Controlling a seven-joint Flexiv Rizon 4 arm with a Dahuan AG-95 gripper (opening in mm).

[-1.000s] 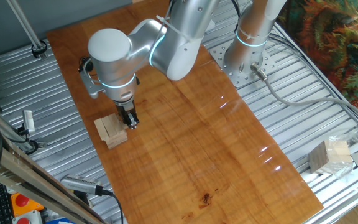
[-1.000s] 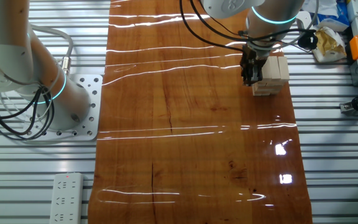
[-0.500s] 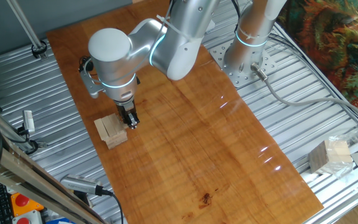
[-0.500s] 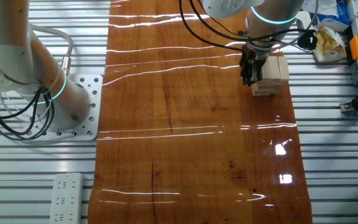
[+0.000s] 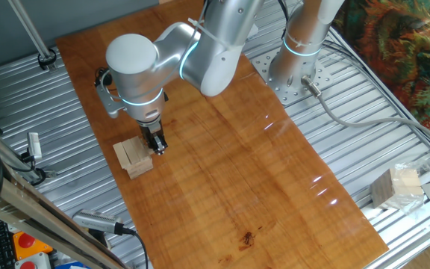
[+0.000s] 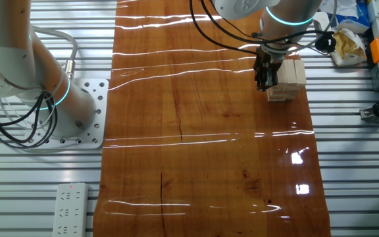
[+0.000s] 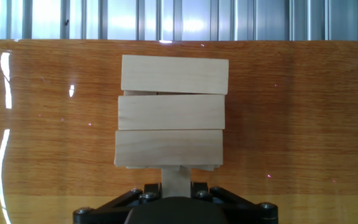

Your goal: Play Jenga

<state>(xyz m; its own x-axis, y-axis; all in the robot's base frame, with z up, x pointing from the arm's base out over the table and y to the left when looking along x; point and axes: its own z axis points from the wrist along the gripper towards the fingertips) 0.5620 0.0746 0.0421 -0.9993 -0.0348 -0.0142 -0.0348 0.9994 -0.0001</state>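
The Jenga stack is a low pile of pale wood blocks near the left edge of the brown table; it also shows in the other fixed view and the hand view. My gripper stands right beside the stack's side, fingers down; it shows in the other fixed view too. In the hand view my gripper is shut on one block that sticks out from under the stack's top layer of three side-by-side blocks.
The wooden table lies on a ribbed metal bench. A second arm's base stands at the back right. A larger pale cube bundle sits off the table at the right. Clutter lies beyond the stack.
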